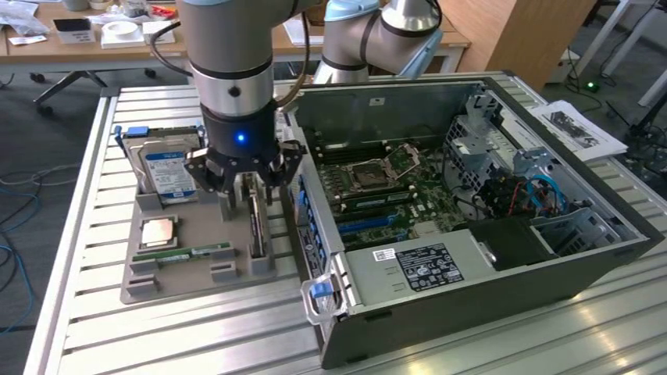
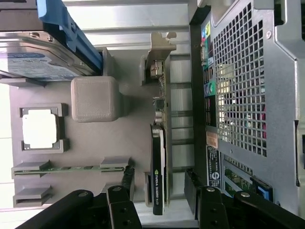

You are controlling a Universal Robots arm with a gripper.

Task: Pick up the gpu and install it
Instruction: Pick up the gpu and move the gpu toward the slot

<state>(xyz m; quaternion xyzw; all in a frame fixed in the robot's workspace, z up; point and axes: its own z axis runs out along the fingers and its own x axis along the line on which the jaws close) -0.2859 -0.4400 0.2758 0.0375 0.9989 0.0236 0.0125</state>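
The gpu (image 1: 256, 231) stands on its edge in a slot of the grey parts tray (image 1: 156, 287), beside the open computer case (image 1: 474, 301). In the wrist view the gpu (image 2: 158, 167) is a thin dark card seen edge-on, with its pale bracket (image 2: 160, 52) at the far end. My gripper (image 1: 248, 201) hangs straight above the card. The gripper (image 2: 158, 188) is open, and its black fingers (image 2: 127, 180) stand on either side of the card without touching it.
The tray also holds a silver hard drive (image 1: 167, 168), a processor chip (image 1: 158, 232) and a green memory stick (image 1: 186, 254). The case's motherboard (image 1: 386, 195) lies exposed, and its rear wall (image 2: 248, 95) runs close alongside the card. Papers (image 1: 579, 129) lie past the case.
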